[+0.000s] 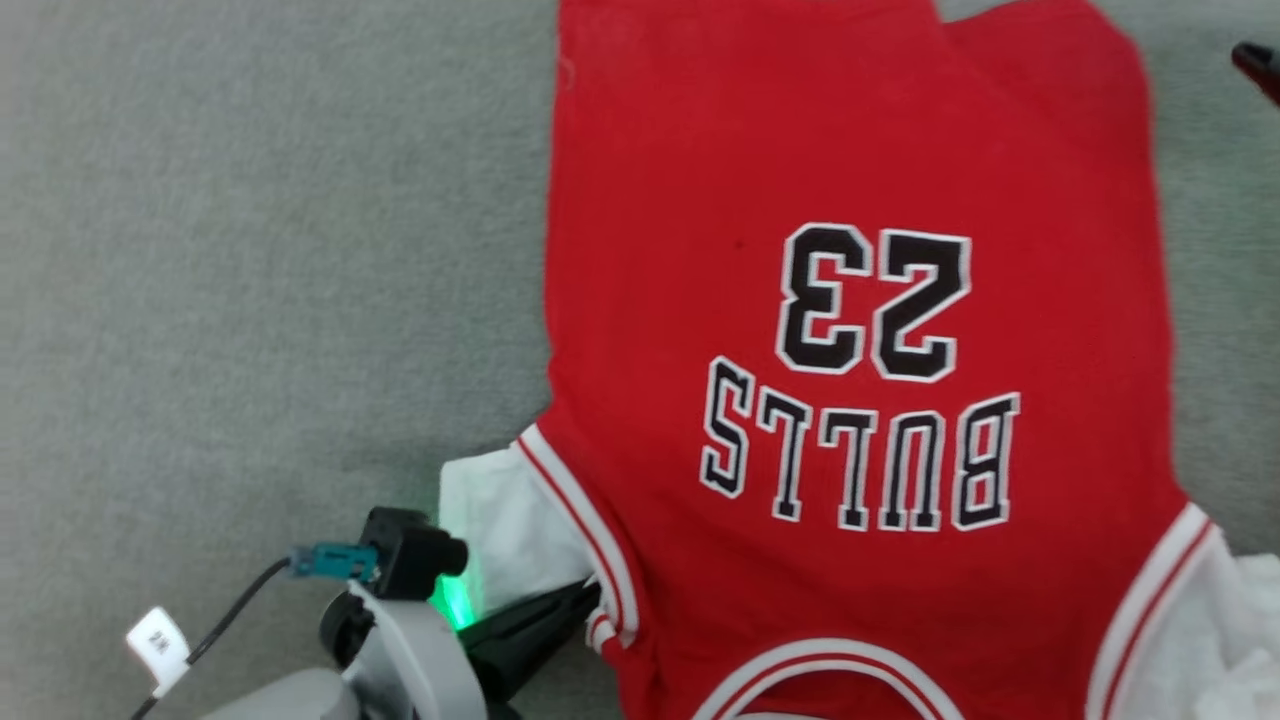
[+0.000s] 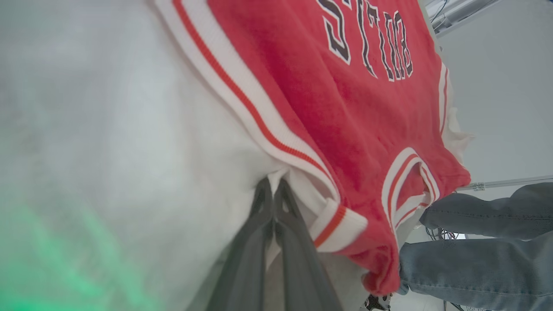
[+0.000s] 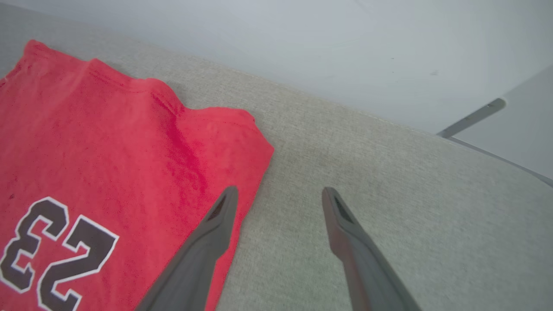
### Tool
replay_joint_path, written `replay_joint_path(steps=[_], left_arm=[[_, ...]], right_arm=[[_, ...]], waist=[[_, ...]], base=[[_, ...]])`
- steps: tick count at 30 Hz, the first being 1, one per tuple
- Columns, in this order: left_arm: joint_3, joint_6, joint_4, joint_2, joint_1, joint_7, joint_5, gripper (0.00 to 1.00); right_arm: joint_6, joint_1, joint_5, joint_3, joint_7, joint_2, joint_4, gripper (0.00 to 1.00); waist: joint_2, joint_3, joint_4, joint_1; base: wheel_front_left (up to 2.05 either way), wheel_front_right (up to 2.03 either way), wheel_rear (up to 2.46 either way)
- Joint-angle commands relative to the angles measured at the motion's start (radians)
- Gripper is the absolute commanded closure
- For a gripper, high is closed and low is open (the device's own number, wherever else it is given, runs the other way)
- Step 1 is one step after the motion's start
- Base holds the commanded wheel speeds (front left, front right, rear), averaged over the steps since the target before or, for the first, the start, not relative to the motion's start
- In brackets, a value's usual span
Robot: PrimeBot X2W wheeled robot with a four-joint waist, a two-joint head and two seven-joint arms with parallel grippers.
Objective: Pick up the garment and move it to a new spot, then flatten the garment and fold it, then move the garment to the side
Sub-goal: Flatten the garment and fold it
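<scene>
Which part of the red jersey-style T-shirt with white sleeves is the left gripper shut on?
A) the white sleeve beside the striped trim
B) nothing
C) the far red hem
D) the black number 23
A: in the left wrist view the left gripper pinches the white sleeve of the red jersey-style T-shirt, beside the striped trim.

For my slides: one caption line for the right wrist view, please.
Open right gripper poised over an edge of the red number-23 jersey lying on the grey fabric surface.
</scene>
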Motion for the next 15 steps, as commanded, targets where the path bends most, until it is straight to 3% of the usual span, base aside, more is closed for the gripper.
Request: replay_joint_path(steps=[1,6,15], left_arm=[[-0.003,0.009,0.043,-0.039,-0.025,0.01,0.005,1.0],[-0.002,-0.001,0.076,-0.069,-0.046,0.005,0.015,1.0],[-0.006,-0.013,0.121,-0.088,-0.051,-0.011,0.012,1.0]], right_arm=[[-0.001,-0.041,-0.026,0.012,0.006,0.018,0.062,0.0],[-0.001,-0.137,-0.087,0.061,0.03,0.044,0.248,0.0],[0.0,-0.153,-0.046,0.133,0.105,0.067,0.408,0.0]], waist=[[0.0,0.071,0.074,0.0],[0.0,0.108,0.125,0.0],[0.0,0.132,0.156,0.0]], base=[[0.0,0.0,0.0],[0.0,0.0,0.0],[0.0,0.0,0.0]])
